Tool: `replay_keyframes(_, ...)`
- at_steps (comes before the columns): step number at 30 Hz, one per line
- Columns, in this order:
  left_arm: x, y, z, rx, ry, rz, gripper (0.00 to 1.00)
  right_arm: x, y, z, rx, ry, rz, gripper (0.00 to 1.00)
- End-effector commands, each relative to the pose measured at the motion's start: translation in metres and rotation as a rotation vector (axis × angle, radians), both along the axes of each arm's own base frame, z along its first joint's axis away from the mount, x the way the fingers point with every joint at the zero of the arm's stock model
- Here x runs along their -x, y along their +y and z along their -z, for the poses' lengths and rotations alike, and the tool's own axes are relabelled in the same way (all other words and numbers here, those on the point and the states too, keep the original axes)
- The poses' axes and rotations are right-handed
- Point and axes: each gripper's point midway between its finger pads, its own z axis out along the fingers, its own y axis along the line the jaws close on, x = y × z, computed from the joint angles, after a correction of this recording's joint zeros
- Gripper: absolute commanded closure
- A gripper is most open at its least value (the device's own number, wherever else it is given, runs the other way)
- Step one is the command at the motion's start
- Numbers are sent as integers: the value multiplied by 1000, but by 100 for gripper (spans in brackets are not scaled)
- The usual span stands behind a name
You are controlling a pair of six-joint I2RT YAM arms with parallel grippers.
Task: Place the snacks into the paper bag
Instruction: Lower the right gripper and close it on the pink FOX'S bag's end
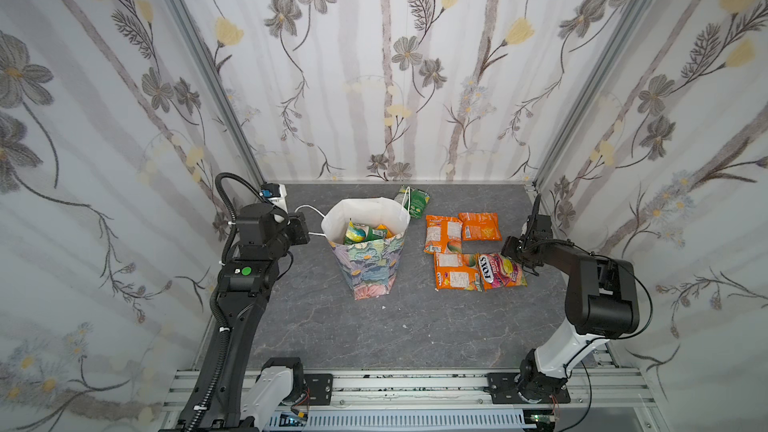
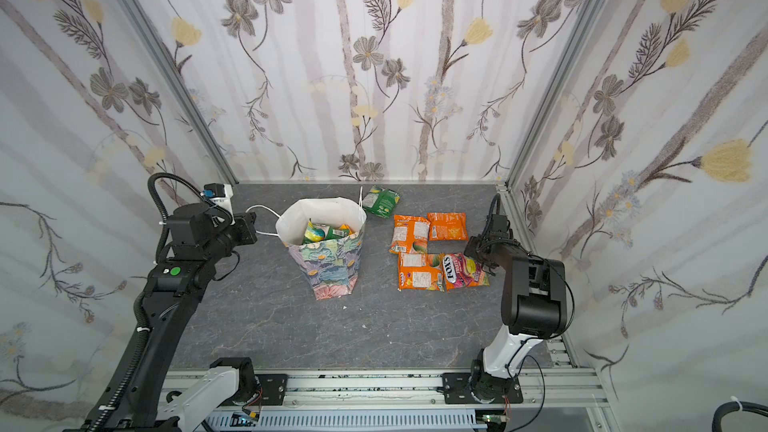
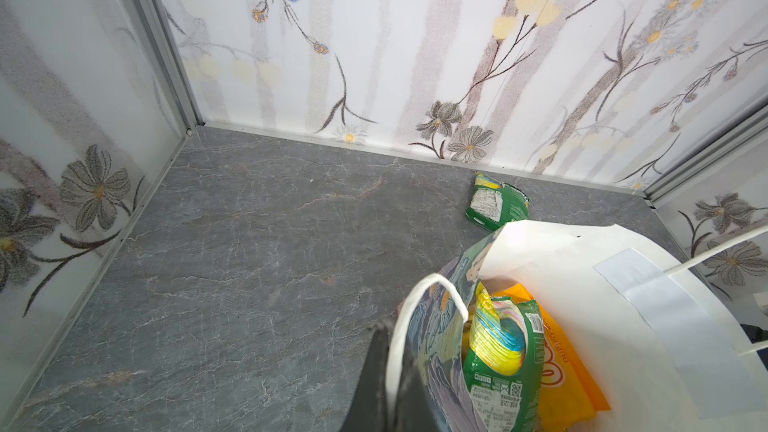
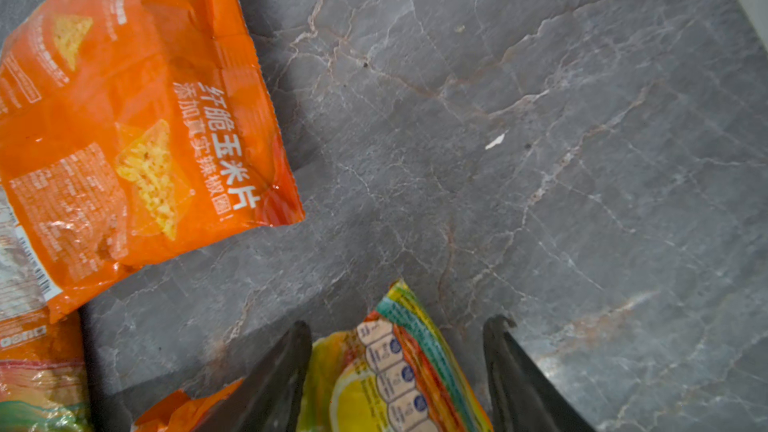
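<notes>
The paper bag [image 1: 370, 263] [image 2: 328, 268] stands upright and open in mid-table, with green, yellow and orange snacks [image 1: 361, 232] [image 3: 503, 351] inside. My left gripper [image 1: 306, 231] [image 3: 390, 334] is shut on its white cord handle [image 3: 415, 305]. Three orange packets [image 1: 442, 234] [image 1: 480, 226] [image 1: 455, 272] and a FOX'S packet [image 1: 500, 272] [image 2: 463, 272] lie flat to the right of the bag. A green packet [image 1: 415, 201] [image 3: 496, 203] lies behind it. My right gripper [image 1: 516, 260] [image 4: 401, 324] is open, low over the table, its jaws either side of the FOX'S packet's corner [image 4: 399, 376].
Wallpapered walls close the table in at the left, back and right. A white box with a blue plug [image 1: 276, 195] sits on my left arm's wrist. An aluminium rail [image 1: 415, 384] runs along the front edge. A tiny white scrap [image 4: 495, 141] lies on the grey tabletop.
</notes>
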Motion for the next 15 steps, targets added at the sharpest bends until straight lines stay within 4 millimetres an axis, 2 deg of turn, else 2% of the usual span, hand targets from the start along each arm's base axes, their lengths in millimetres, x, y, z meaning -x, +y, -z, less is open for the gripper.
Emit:
replay_keyframes(1, -3, -3, -16, 15, -47, 14, 100, -3, 1, 2, 2, 1, -13, 37)
replay_keyframes(8, 0, 0, -20, -4, -47, 5, 100, -2, 10, 9, 3, 13, -32, 47)
replay_keyframes(15, 2, 0, -19, -8, -42, 4, 100, -6, 12, 12, -7, 15, -37, 72)
